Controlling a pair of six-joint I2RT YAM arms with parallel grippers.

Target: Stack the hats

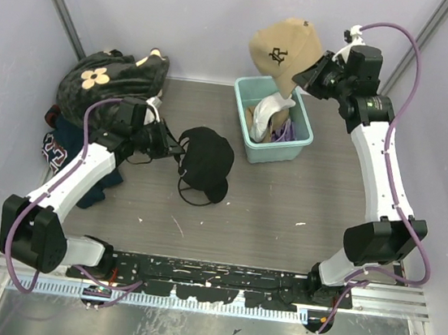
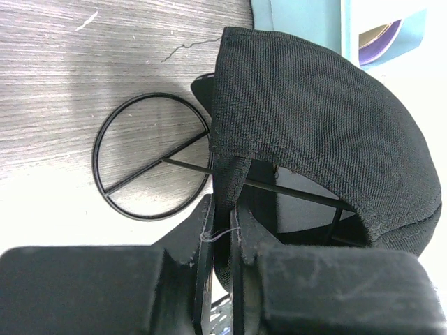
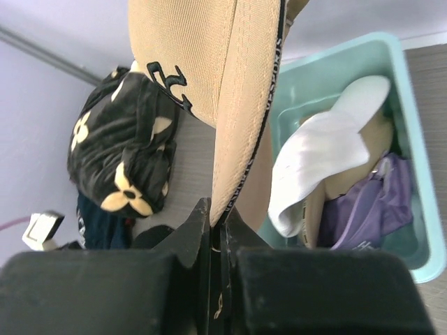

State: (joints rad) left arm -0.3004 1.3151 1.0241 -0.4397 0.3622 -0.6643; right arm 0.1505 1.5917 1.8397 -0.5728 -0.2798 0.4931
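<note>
Left gripper (image 2: 222, 225): clamped thinly on black cap (image 2: 314, 118); your lift could slip.
Right gripper (image 3: 218, 216): pinching tan cap (image 3: 195, 63) brim; swinging may drop it.

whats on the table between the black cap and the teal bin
Nothing; in the top view the table between the black cap and the teal bin is bare wood grain.

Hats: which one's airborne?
The tan cap, held up in the right end effector. Black cap is on a wire stand; white cap and purple cap lie in the bin.
</note>
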